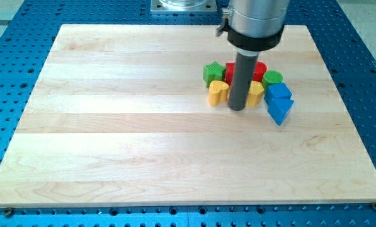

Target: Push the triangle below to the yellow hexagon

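Note:
My tip rests on the wooden board in the middle of a tight cluster of blocks at the view's upper right. Left of the rod lies a yellow heart-shaped block; right of it a yellow block, partly hidden, shape unclear. A blue triangle lies at the cluster's lower right, touching a blue block above it. The tip is left of the blue triangle, with a small gap.
A green star-shaped block, red blocks behind the rod and a green round block form the cluster's back row. The board lies on a blue perforated table.

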Robot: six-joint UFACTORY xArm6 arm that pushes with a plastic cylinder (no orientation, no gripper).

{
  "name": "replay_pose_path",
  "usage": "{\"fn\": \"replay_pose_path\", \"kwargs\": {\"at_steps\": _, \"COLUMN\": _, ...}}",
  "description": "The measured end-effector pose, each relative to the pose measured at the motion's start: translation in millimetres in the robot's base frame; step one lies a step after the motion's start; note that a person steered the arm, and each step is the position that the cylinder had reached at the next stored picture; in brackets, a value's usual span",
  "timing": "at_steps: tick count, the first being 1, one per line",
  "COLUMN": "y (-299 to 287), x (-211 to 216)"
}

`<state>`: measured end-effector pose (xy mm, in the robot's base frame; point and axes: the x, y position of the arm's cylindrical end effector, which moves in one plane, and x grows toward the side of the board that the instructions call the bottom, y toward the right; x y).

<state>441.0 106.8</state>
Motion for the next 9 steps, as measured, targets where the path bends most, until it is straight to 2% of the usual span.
{"fn": "replay_pose_path", "kwargs": {"at_steps": 1, "y": -5, "x": 0}}
{"fn": "replay_pose_path", "kwargs": {"at_steps": 2, "y": -51, "x": 38}}
{"fn": "replay_pose_path", "kwargs": {"at_steps": 3, "y": -36, "x": 100}}
{"fn": "replay_pose_path", "kwargs": {"at_steps": 4, "y": 57, "x": 85}}
{"fn": "replay_pose_path", "kwargs": {"at_steps": 5, "y": 107, "x": 33}}
{"fn": "replay_pose_path", "kwargs": {"at_steps": 6, "y": 81, "x": 28}}
{"fn": "replay_pose_path", "kwargs": {"at_steps": 7, "y": 85, "x": 40}}
{"fn": "replay_pose_path", "kwargs": {"at_steps": 9, "y": 47, "x": 52}}
